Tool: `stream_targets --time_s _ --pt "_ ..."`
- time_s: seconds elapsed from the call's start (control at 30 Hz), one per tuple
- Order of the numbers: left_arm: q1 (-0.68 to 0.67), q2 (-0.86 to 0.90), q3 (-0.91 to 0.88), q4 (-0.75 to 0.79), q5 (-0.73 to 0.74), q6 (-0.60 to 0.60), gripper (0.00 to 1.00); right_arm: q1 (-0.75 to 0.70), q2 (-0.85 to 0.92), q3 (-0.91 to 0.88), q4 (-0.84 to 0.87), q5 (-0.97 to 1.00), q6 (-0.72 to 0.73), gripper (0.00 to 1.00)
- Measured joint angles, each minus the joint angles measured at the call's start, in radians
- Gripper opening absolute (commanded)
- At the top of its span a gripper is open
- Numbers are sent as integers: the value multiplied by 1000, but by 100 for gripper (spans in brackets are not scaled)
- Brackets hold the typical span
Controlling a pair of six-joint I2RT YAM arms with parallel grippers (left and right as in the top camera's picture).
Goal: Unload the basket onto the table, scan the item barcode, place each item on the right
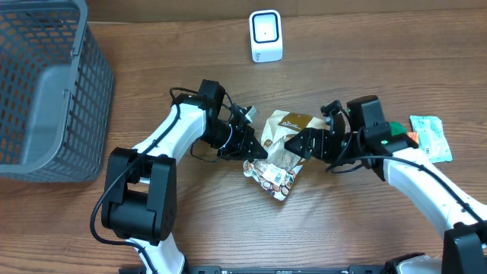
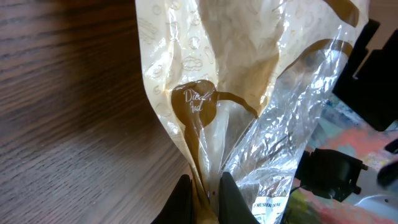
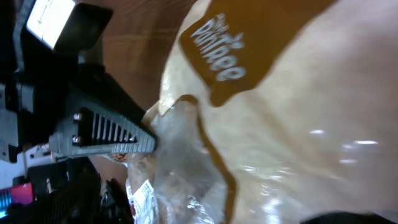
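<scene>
The item is a cream and brown bag (image 1: 285, 129) with a clear window, held up above mid-table with its printed end (image 1: 274, 180) towards me. My left gripper (image 1: 255, 149) is shut on the bag's left edge. In the left wrist view its two black fingers (image 2: 228, 198) pinch the plastic seam of the bag (image 2: 236, 68). My right gripper (image 1: 298, 144) stands open at the bag's right side, its jaws spread against it. The bag (image 3: 298, 118) fills the right wrist view. The white scanner (image 1: 265, 36) stands at the back of the table. A barcode shows on the bag's printed end.
A grey mesh basket (image 1: 46, 84) takes up the left side of the table. A green packet (image 1: 431, 137) lies at the far right, beside the right arm. Bare wooden tabletop lies between the bag and the scanner.
</scene>
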Motion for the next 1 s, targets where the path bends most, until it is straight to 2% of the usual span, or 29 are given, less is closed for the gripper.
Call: stream_targets --time_s 0.13,0.4,0.6,0.77,0.93,1.0 --pt "-12 0 0 11 0 0 4 43 0 -40 76 -23 3 86" --pt "-47 0 0 18 0 5 4 92 0 -67 193 -13 31 82" --pt "-54 0 0 18 -1 12 4 93 0 -67 187 7 40 83" --pt "-54 0 0 32 -1 24 4 93 0 -68 137 66 43 93" --pt "-54 0 0 26 0 54 4 93 0 -69 137 96 45 92" --pt "-54 0 0 20 0 71 4 93 0 -69 139 100 47 86"
